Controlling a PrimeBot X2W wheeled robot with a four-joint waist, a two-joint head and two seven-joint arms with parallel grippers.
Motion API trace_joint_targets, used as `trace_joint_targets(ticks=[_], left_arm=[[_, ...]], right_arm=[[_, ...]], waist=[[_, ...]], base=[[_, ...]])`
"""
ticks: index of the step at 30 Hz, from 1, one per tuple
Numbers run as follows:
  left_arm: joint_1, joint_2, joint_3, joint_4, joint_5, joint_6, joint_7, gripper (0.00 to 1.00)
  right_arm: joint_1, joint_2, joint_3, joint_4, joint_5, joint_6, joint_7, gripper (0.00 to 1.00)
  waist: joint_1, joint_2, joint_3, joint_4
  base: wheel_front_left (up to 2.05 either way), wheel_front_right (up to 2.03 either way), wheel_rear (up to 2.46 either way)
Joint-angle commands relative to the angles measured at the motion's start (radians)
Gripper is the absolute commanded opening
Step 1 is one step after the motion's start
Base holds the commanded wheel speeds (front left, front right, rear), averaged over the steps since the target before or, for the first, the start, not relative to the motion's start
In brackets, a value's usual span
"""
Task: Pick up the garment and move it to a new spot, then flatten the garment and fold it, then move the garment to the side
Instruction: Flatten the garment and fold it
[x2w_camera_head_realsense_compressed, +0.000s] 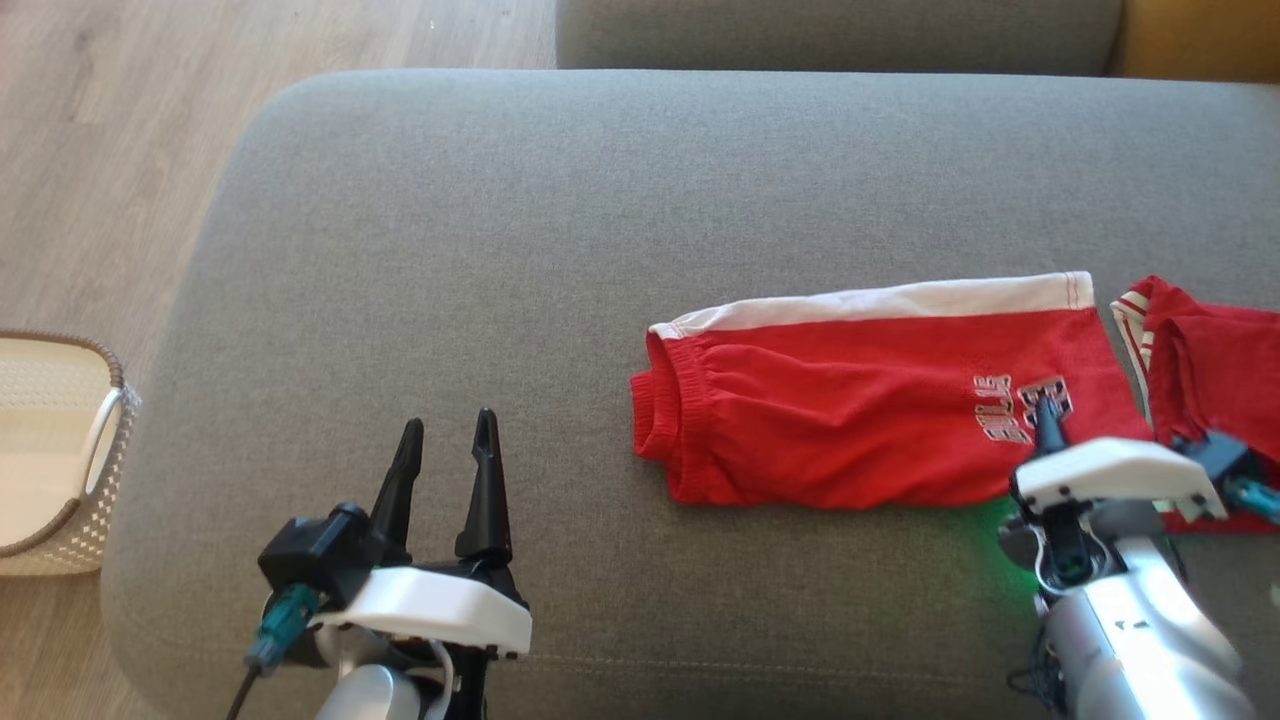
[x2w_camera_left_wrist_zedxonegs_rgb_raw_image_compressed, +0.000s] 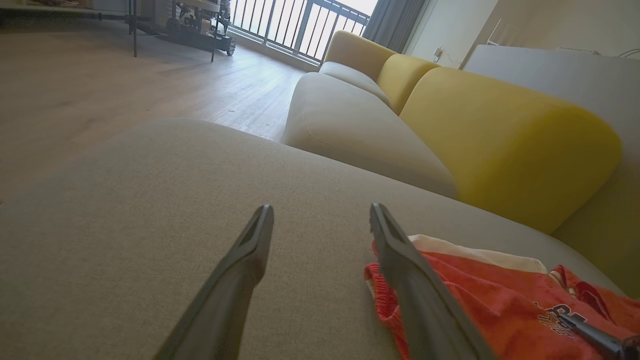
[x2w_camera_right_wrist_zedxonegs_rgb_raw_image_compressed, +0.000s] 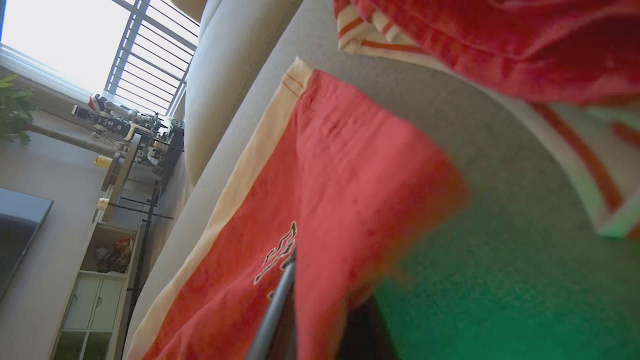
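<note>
The garment (x2w_camera_head_realsense_compressed: 850, 420) is a pair of red shorts with a white side band and a printed logo, lying folded on the grey sofa cushion (x2w_camera_head_realsense_compressed: 500, 250). My right gripper (x2w_camera_head_realsense_compressed: 1045, 408) is shut on its near right part, by the logo. In the right wrist view the red cloth (x2w_camera_right_wrist_zedxonegs_rgb_raw_image_compressed: 340, 165) sits pinched between the fingers of that gripper (x2w_camera_right_wrist_zedxonegs_rgb_raw_image_compressed: 300, 310) and lifts slightly off the cushion. My left gripper (x2w_camera_head_realsense_compressed: 448, 425) stands open over bare cushion, left of the shorts and holding nothing. In the left wrist view the left gripper (x2w_camera_left_wrist_zedxonegs_rgb_raw_image_compressed: 321, 210) has the garment (x2w_camera_left_wrist_zedxonegs_rgb_raw_image_compressed: 500, 295) to its right.
A second red garment with striped trim (x2w_camera_head_realsense_compressed: 1215, 360) lies at the cushion's right edge, close to my right arm. A white woven basket (x2w_camera_head_realsense_compressed: 50, 450) stands on the wood floor to the left. Yellow sofa backs (x2w_camera_left_wrist_zedxonegs_rgb_raw_image_compressed: 500, 135) rise beyond the cushion.
</note>
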Motion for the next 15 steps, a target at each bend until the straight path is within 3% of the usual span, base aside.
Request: trace_joint_targets(ticks=[1,5,9,15], left_arm=[[-0.045,0.004,0.027,-0.029,0.017,0.002,-0.005,1.0],[-0.049,0.004,0.024,-0.026,0.022,0.0,-0.005,1.0],[-0.046,0.004,0.035,-0.023,0.027,-0.003,-0.005,1.0],[-0.043,0.004,0.04,-0.019,0.031,-0.004,-0.005,1.0]], right_arm=[[-0.061,0.007,0.05,-0.031,-0.022,0.0,-0.023,0.0],[-0.066,0.007,0.106,-0.08,0.0,0.0,-0.035,0.0],[-0.011,0.007,0.259,-0.246,0.065,0.0,-0.051,0.0],[0.055,0.007,0.395,-0.406,0.125,0.0,-0.062,0.0]], waist=[[0.0,0.0,0.004,0.004],[0.0,0.0,0.005,0.014],[0.0,0.0,0.002,0.029],[0.0,0.0,-0.003,0.04]], base=[[0.0,0.0,0.0],[0.0,0.0,0.0],[0.0,0.0,0.0],[0.0,0.0,0.0]])
